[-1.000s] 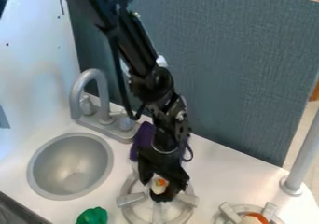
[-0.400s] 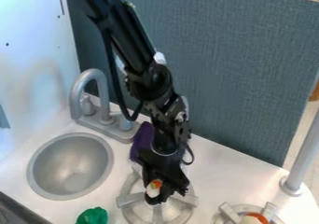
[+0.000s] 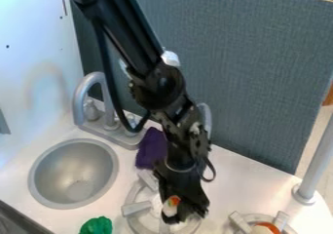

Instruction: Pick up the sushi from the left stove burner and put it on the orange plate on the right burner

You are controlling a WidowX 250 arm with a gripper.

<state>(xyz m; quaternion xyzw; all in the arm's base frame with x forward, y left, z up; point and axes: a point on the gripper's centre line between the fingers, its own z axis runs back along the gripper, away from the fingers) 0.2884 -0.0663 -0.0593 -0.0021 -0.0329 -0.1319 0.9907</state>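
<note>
Pointing down over the nearer left burner, the black hand [image 3: 183, 215] pinches a small toy [image 3: 170, 207] between its fingers. Pale white below and orange-red at its upper end, the toy sits on the nine-o'clock side of the grip, above the round grey burner [image 3: 133, 208]; whether it touches the burner is hard to tell. The black arm [image 3: 127, 38] comes in from the top edge, at eleven o'clock from the hand, and bends downward at its joints.

Taking the hand as the middle of the clock, a purple cloth [image 3: 151, 150] lies on the white table [image 3: 237, 182] between eleven and twelve, close behind the burner. Farther off at eleven stands the grey faucet [image 3: 98, 77], with its base beside the purple cloth. At ten is the round grey sink [image 3: 40, 177], set into the table. A crumpled-looking green thing [image 3: 96, 225] rests between eight and nine, near the bottom edge of the view. Between three and four is a second grey burner [image 3: 238, 223] with a white and orange-red thing [image 3: 263, 229] on it, partly cut off by the edge. A grey pole [image 3: 317, 162] rises at two o'clock, and a blue-grey panel [image 3: 260, 77] stands behind the table from twelve to two.
</note>
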